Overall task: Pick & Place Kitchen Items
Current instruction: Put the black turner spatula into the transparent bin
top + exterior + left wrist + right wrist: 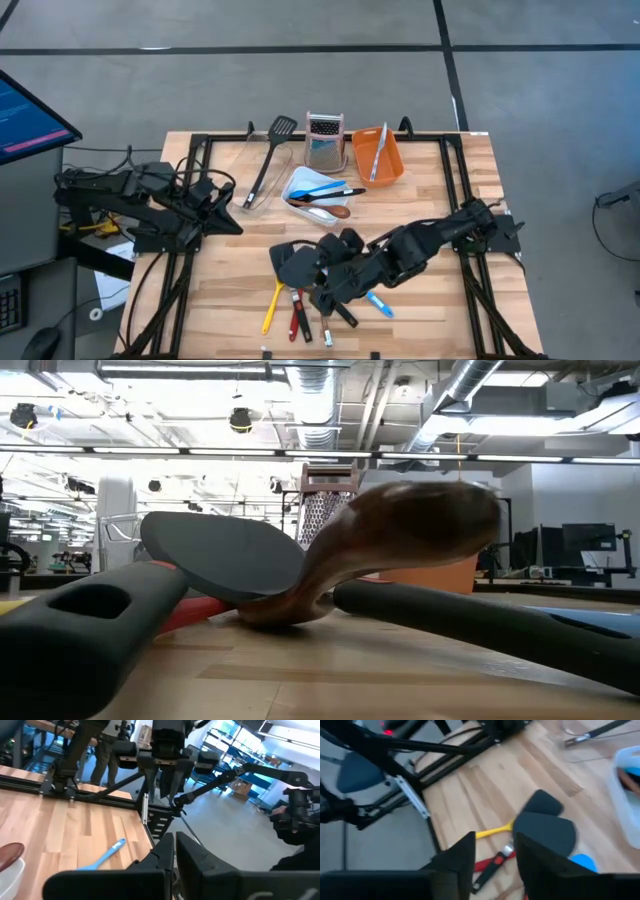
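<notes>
right arm (400, 255) hides utensil heads | blue spoon (582, 861) cut off, blurred

You're in a robotics lab: exposed ceiling ducts (330, 400), a monitor (30, 115) beside the wooden desk (230, 270), concrete floor (300, 85).

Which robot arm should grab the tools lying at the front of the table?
Probably the right. Its gripper hangs right over the front pile, by the black spatula and yellow tool. The left gripper waits off at the table's left side.
</notes>
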Available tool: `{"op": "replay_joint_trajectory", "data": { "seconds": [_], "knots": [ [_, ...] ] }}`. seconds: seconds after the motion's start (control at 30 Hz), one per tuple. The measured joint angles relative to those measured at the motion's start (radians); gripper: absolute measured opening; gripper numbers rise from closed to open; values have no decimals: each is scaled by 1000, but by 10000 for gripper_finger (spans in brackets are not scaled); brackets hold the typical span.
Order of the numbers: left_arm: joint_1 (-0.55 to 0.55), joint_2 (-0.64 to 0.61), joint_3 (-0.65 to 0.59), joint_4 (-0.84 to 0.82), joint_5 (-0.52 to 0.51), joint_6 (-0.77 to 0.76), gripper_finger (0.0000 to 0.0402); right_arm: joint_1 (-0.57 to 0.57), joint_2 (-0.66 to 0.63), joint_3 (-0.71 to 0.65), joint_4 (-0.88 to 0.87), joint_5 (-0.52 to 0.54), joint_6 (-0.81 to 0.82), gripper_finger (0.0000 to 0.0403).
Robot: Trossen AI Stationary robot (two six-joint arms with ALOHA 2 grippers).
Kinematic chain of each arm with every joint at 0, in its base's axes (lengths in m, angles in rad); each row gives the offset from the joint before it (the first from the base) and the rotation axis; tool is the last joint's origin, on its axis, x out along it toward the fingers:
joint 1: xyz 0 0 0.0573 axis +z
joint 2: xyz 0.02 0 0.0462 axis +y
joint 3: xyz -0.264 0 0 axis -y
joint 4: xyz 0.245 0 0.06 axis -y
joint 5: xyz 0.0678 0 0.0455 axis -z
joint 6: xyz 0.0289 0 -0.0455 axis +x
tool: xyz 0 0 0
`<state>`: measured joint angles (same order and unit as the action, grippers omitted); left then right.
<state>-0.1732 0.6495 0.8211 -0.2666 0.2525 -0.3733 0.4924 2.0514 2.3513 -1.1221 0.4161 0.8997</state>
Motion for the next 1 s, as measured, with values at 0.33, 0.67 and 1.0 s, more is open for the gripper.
{"op": "replay_joint_trajectory", "data": {
  "seconds": [0.33, 0.67, 1.0],
  "knots": [
    [-70, 1, 0, -2, 1, -1, 3, 31, 20, -1, -2, 61, 75, 6],
    [-91, 13, 0, -4, 1, 2, 3, 36, 115, 0, -120, -22, 292, 2],
    [-90, 49, 0, -6, 2, 54, 3, 38, 241, -2, -168, -181, 377, 4]
  ]
}}
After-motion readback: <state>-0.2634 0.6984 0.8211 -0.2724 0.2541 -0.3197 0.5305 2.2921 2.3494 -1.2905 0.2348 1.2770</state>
